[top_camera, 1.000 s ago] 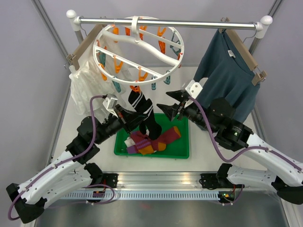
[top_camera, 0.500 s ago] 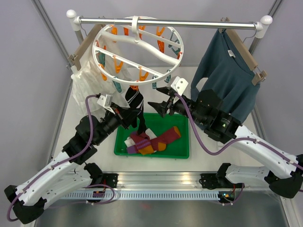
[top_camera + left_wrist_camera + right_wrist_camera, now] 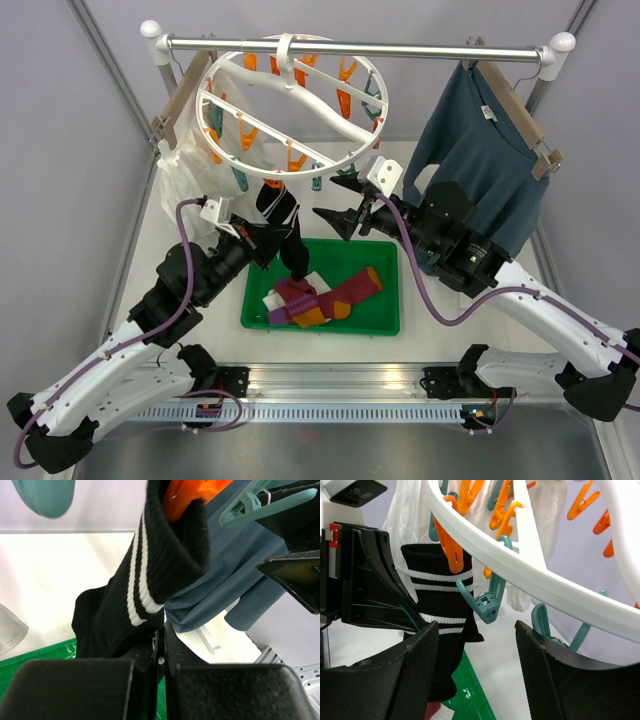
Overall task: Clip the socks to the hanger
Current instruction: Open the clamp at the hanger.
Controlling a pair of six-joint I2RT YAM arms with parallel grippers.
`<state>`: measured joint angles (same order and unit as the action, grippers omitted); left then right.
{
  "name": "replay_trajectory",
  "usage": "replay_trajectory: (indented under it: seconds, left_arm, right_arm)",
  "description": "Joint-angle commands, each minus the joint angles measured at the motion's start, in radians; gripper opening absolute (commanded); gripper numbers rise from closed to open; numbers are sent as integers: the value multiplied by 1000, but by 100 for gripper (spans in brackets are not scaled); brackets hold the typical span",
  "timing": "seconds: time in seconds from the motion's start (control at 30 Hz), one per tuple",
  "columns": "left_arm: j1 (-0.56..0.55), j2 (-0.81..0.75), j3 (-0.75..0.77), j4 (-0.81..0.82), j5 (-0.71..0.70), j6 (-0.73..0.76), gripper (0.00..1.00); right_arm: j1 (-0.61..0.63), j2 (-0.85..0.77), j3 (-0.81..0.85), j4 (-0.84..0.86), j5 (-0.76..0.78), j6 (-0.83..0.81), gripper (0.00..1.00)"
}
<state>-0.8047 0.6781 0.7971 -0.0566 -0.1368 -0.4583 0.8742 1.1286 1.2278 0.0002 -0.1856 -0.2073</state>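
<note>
The white ring hanger (image 3: 345, 150) hangs from the rail with orange and teal clips under it. My left gripper (image 3: 281, 233) is shut on a black sock with white stripes (image 3: 297, 255) and holds its cuff up against an orange clip (image 3: 451, 550); whether the clip bites the cuff is unclear. In the left wrist view the striped sock (image 3: 150, 570) rises from the shut fingers (image 3: 172, 645). My right gripper (image 3: 345, 203) is open just right of it, and a teal clip (image 3: 487, 601) hangs between its fingers (image 3: 422, 655). Maroon-and-orange (image 3: 298, 302), orange-red (image 3: 360, 285) and white (image 3: 270, 300) socks lie in the tray.
A green tray (image 3: 390, 322) sits on the table between the arms. A teal-blue shirt (image 3: 480, 170) hangs on a wooden hanger at the right of the rail (image 3: 420, 48). A white sheer garment (image 3: 190, 185) hangs at the left.
My left gripper has moved the striped sock back toward the ring's clips. The right gripper has moved up and left under the ring, and the ring has swung a little.
</note>
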Motion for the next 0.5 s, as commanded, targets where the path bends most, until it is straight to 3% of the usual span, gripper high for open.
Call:
replay_trajectory:
  seconds: [0.0, 0.47]
  left_arm:
    - [-2, -3, 54, 9, -18, 43, 2]
    - [-2, -3, 70, -12, 6, 60, 2]
  right_arm:
    - [-7, -3, 25, 80, -78, -17, 69]
    - [-7, 49, 15, 224, -124, 2, 68]
